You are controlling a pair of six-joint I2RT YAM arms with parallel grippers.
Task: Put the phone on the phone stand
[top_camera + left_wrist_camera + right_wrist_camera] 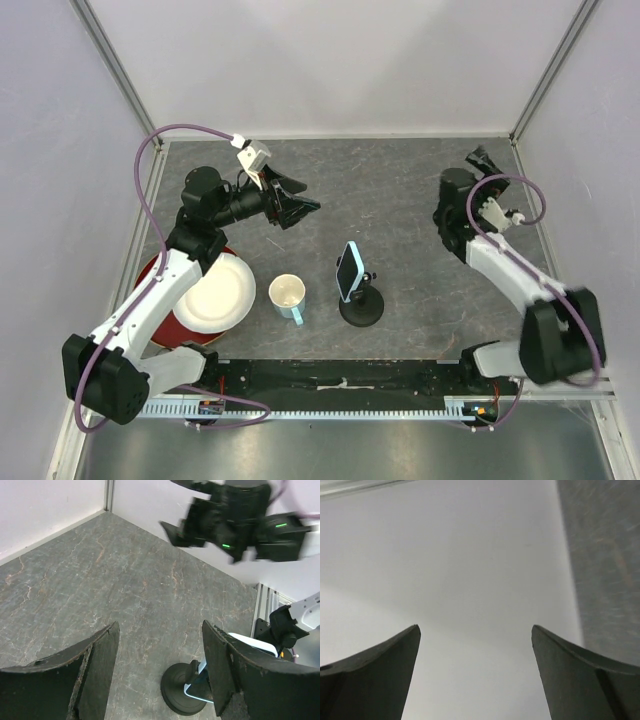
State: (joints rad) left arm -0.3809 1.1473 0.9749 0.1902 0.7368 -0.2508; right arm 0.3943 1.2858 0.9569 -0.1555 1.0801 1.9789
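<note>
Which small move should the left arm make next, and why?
Probably draw the left gripper back toward its base: the black-screened phone in a light blue case already sits upright on the black disc-based stand, and the jaws stand open, empty.

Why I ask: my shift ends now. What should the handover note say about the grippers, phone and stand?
Left gripper: jaws open, empty, above the table behind the phone stand.
Right gripper: jaws open, empty, facing the back wall near the far right corner.
The phone appears seated upright on the phone stand, right of the cup.
Done: placement. Left: nothing visible.
</note>
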